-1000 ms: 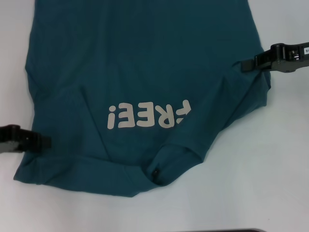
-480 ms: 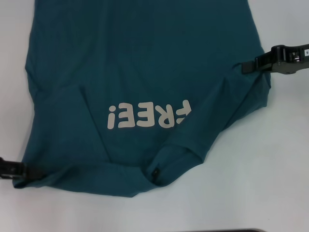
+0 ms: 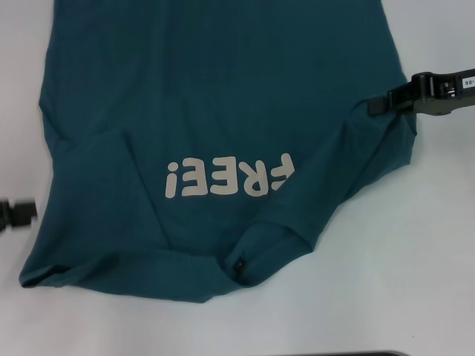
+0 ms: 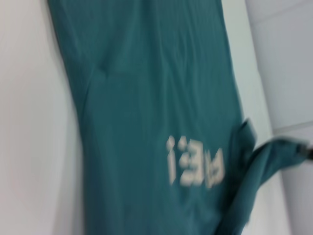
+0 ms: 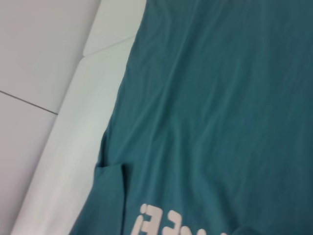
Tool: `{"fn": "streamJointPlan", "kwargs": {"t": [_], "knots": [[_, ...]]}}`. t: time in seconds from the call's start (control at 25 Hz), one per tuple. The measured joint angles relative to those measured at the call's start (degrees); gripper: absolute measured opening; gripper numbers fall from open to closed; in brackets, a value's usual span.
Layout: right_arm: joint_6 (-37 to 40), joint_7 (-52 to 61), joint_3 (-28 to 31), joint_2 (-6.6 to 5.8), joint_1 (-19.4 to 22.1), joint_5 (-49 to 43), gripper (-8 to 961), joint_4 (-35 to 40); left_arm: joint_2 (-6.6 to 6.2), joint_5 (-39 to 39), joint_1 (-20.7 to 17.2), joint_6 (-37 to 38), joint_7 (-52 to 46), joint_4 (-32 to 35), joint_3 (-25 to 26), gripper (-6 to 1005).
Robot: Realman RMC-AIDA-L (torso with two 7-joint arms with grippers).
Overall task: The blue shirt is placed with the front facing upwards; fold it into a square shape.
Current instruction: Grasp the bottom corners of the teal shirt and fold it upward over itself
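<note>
Head view: big dark teal-blue cotton T-shirt (image 3: 215,111) sprawled over white tabletop (image 3: 415,282). Soft, floppy, light; best pinched at sleeve edges. Right pincer (image 3: 380,104) clamped on right sleeve; left pincer (image 3: 26,211) off cloth, gap unclear.

Left pincer (image 3: 28,211) low, right pincer (image 3: 377,104) higher.

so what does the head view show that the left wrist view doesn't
Only the head view shows both hands: the left hand at the picture's left edge, clear of the cloth, and the right hand at the blue shirt's right edge. It also shows the collar with its black tag. Only the left wrist view shows a raised white ledge beyond the shirt. Both show the pale lettering and the white table.
</note>
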State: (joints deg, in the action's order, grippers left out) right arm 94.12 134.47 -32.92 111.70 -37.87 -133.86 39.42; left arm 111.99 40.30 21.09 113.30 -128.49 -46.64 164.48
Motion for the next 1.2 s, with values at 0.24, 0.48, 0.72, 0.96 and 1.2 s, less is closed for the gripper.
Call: {"fn": "streamJointPlan", "kwargs": {"t": [0.24,0.48,0.72,0.96,1.2], "knots": [[-2.1,0.0,-1.7,0.11,0.1,0.0,20,0.0,2.59,22.5,-2.7,-0.8,8.6,4.7,0.2,391],[-2.0,0.0,-1.8,0.18,-0.2,0.0,20,0.1,-0.85,23.5,-1.8,-1.4,-0.2,9.0,-1.6,424],[-2.3,0.0,-2.0,0.18,-0.7,0.0,20,0.5,-1.61,23.5,-1.9,-1.4,-8.3,7.5,-0.5,463],[-2.8,0.0,-2.5,0.1,-1.2,0.0,20,0.4,-3.35,24.9,-1.5,-1.5,-9.3,12.4,0.3,569],[-2.9,0.2,-2.5,0.11,-1.2,0.1,20,0.3,-0.43,37.3,-4.5,-2.0,-5.3,15.2,0.3,887]]}}
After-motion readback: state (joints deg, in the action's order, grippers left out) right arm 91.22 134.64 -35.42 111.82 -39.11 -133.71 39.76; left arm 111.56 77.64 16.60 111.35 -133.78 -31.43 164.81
